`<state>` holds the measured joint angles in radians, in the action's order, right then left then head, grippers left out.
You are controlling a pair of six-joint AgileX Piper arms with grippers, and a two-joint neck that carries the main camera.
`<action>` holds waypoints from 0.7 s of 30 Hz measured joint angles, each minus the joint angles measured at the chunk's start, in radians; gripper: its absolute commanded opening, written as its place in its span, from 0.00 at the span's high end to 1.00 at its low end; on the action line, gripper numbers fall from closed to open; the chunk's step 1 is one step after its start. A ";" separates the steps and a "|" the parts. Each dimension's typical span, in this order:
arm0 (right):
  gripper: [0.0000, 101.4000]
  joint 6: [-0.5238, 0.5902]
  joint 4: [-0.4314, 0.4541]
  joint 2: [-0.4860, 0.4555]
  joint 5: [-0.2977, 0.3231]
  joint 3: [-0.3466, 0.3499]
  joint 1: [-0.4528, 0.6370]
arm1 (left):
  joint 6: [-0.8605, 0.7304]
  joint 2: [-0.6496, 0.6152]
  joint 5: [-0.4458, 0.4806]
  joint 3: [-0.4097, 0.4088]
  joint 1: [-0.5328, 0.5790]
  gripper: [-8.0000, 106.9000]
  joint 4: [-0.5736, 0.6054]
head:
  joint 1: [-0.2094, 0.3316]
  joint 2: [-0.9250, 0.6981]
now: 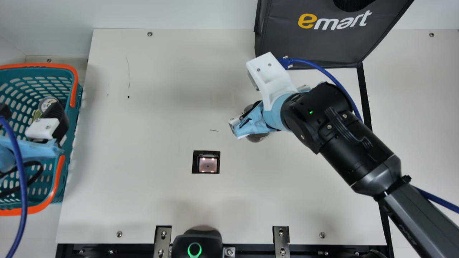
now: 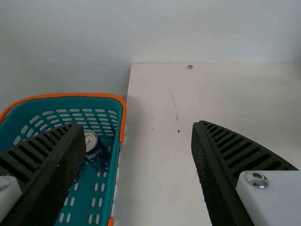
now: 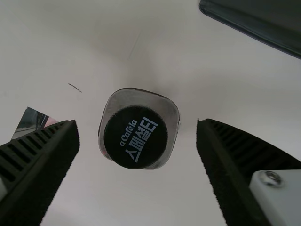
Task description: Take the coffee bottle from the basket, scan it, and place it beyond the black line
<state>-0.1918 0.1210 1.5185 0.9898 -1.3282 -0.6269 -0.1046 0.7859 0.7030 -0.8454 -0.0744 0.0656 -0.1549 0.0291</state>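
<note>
Bench [image 1: 161, 200] cream, flat, with screw heads and fine dark scratches; pale wall [image 1: 172, 14] at far side. Small lit square window [image 1: 208, 164] set in surface; black line [image 1: 365, 96] at right. Coffee bottle [image 3: 136, 136]: round black cap, white lettering, grey rounded-square shoulder. Upright on bench, far-right of window, left of line. Right claw [image 1: 252, 122] released, fingers astride bottle, apart from it. Left claw [image 1: 30, 114] released, above teal plastic basket [image 1: 36, 65], orange-rimmed.
</note>
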 measured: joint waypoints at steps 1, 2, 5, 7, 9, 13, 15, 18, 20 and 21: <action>0.50 -0.001 0.000 0.000 0.000 0.002 0.000 | 0.000 0.000 0.000 0.000 0.000 0.15 0.000 | 0.000 0.000; 0.56 -0.003 0.000 0.001 0.000 0.003 0.000 | 0.000 0.000 0.000 0.000 0.000 0.15 0.000 | 0.000 0.000; 0.76 -0.003 0.000 0.002 0.000 0.003 0.001 | 0.000 0.000 0.000 0.000 0.000 0.15 0.000 | 0.000 0.000; 0.89 -0.003 0.000 0.002 0.001 0.002 0.002 | 0.000 0.000 0.000 0.000 0.000 0.15 0.000 | 0.000 0.000; 1.00 -0.003 0.000 0.002 0.004 0.000 0.002 | 0.000 0.000 0.000 0.000 0.000 0.15 0.000 | 0.000 0.000; 1.00 -0.004 0.000 0.000 0.013 -0.010 0.002 | 0.000 0.000 0.000 0.000 0.000 0.15 0.000 | 0.000 0.000; 1.00 -0.004 0.003 -0.001 0.015 -0.018 0.001 | 0.000 0.000 0.000 0.000 0.000 0.15 0.000 | 0.000 0.000; 1.00 -0.004 0.004 -0.001 0.020 -0.028 -0.002 | 0.000 0.000 0.000 0.000 0.000 0.15 0.000 | 0.000 0.000; 1.00 -0.004 0.005 -0.002 0.023 -0.035 -0.004 | 0.000 0.000 0.000 0.000 0.000 0.15 0.000 | 0.000 0.000; 1.00 -0.004 0.009 -0.003 0.027 -0.039 -0.004 | 0.000 0.000 0.000 0.000 0.000 0.15 0.000 | 0.000 0.000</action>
<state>-0.1957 0.1296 1.5153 1.0169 -1.3675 -0.6306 -0.1046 0.7859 0.7030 -0.8454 -0.0744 0.0656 -0.1549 0.0291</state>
